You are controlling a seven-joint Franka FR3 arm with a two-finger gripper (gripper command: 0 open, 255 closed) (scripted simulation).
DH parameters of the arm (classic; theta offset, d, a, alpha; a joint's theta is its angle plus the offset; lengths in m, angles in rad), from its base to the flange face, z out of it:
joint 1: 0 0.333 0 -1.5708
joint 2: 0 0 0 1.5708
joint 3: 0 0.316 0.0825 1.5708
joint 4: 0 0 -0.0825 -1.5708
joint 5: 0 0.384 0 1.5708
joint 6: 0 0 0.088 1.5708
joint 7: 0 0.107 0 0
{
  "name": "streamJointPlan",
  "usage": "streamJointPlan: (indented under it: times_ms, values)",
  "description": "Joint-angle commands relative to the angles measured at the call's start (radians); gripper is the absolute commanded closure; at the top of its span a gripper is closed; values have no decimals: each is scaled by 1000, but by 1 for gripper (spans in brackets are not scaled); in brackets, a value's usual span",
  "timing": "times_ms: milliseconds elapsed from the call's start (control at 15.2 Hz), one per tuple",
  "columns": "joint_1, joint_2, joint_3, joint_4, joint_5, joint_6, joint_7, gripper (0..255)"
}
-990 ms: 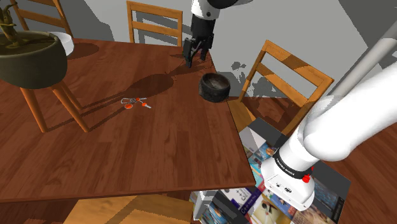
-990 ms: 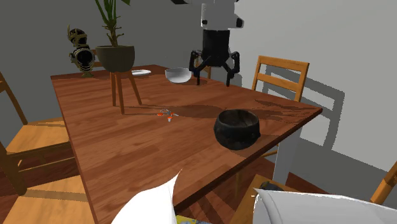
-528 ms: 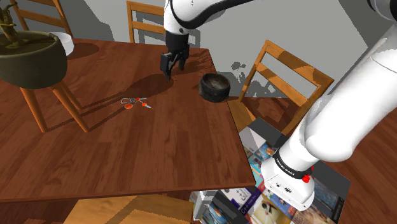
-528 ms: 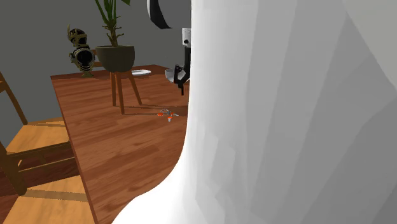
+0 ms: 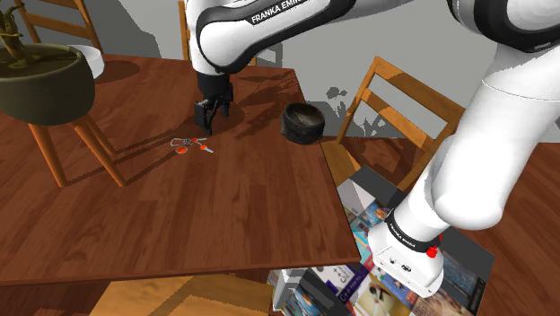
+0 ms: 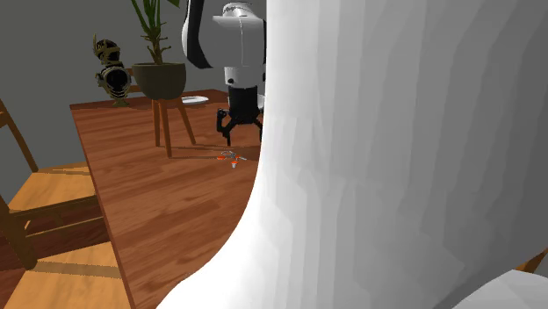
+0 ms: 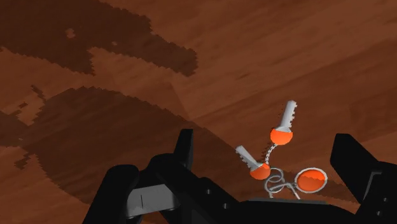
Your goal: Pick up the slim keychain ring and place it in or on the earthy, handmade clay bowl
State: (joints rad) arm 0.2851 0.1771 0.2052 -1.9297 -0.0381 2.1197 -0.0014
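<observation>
**Shoulder view.** The keychain [image 5: 190, 144] lies flat on the table [image 5: 224, 215], well apart from the dark bowl [image 5: 303, 122], which stands near the table's right edge. As far as I can see the bowl holds nothing. By my reading no part of the task is done yet: the grasp, the lift, the carry to the bowl and the release are all left. The arm [image 5: 269, 22] rises from the stand at lower right, crosses the top of the picture and turns down over the table. Its gripper [image 5: 208, 117] points at the wood just beyond the keychain, near it but not on it.

**Second exterior view.** A broad white link of the arm covers the right side. To its left the gripper [image 6: 238, 130] hangs straight down with its fingers spread. It is above and a little behind the keychain [image 6: 232, 159], with a gap between the tips and the table [image 6: 149, 202].

**Wrist view.** The fingers [image 7: 184, 149] stand wide apart and clasp nothing. The keychain [image 7: 280, 135] lies on the wood between them, nearer one finger than the other and touched by neither. It shows two orange-headed keys, a thin wire ring and an orange tag. I judge that the hand is lined up for the grasp, but it must come down and shut before anything can be lifted.
</observation>
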Motion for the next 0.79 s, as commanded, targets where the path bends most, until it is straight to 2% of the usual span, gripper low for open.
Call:
streamJointPlan:
  times_ms: [0,132,726]
  values:
    - [23,67,14,47,-22,12,6,0]
    - [40,116,22,86,-39,16,6,0]
    - [45,165,15,47,-55,102,16,0]
